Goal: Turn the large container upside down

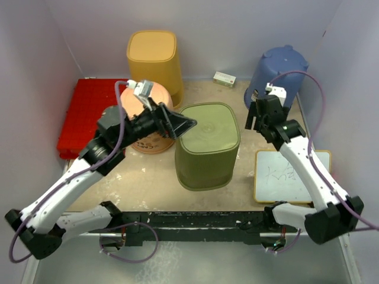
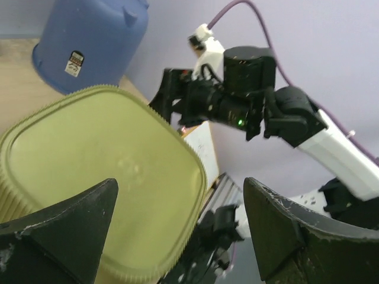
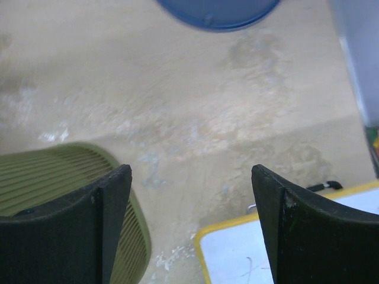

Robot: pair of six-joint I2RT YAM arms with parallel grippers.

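Note:
The large container (image 1: 207,145) is an olive green ribbed tub in the middle of the table, its flat closed face turned up. It also shows in the left wrist view (image 2: 100,177) and, as a ribbed edge, in the right wrist view (image 3: 59,177). My left gripper (image 1: 183,124) hovers open over the tub's upper left corner, and its fingers (image 2: 179,183) hold nothing. To the tub's right, apart from it, my right gripper (image 1: 254,118) is open above bare table (image 3: 190,171).
A yellow bin (image 1: 154,59) stands at the back, with a peach bucket (image 1: 145,118) under my left arm. A blue bucket (image 1: 278,71) sits upside down at the back right. There is a red crate (image 1: 86,115) at the left, a whiteboard (image 1: 290,174) at the right and a small box (image 1: 224,78) by the back wall.

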